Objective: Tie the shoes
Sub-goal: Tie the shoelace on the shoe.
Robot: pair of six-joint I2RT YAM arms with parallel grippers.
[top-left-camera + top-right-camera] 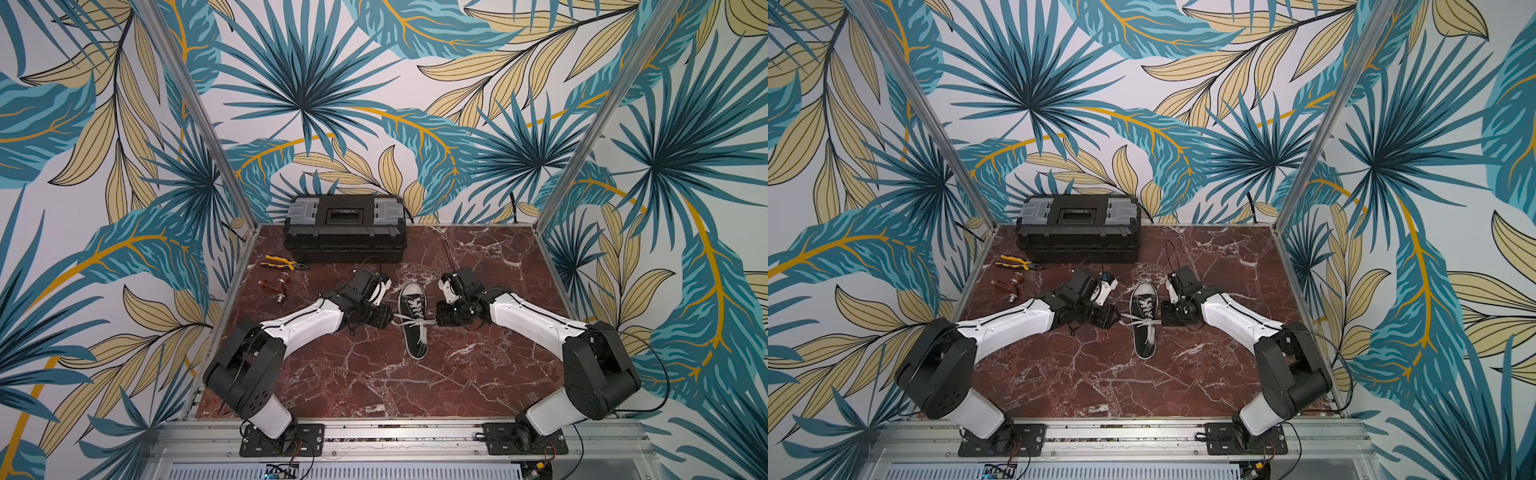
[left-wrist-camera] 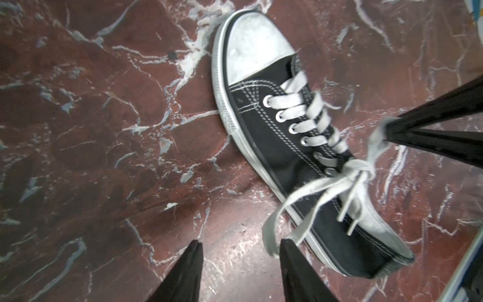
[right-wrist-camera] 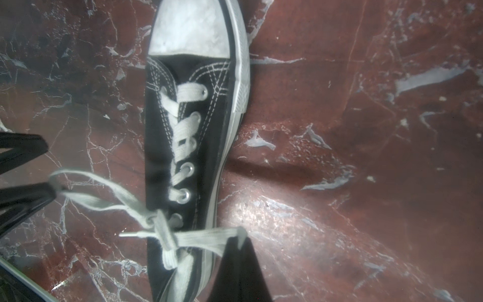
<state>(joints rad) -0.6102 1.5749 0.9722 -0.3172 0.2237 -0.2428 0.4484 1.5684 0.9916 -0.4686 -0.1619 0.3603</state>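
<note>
Evenly bright top views, fisheye bending at edges, soft hazy wrist views, glare on counter (image 3: 264,209) just beside right claw (image 3: 241,239).

Toolbox (image 1: 345,228), pliers (image 1: 279,262) obstruct beyond sneaker (image 1: 417,349); near tabletop (image 1: 374,386) open.

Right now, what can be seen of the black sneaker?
The sneaker is black canvas with a scuffed white toe cap, white sole edge and metal eyelets. It sits sole down on the marble table, toe away from the arm bases. Its white laces are knotted into a bow; the right gripper pinches one loop, the other lies against the open left gripper.
</note>
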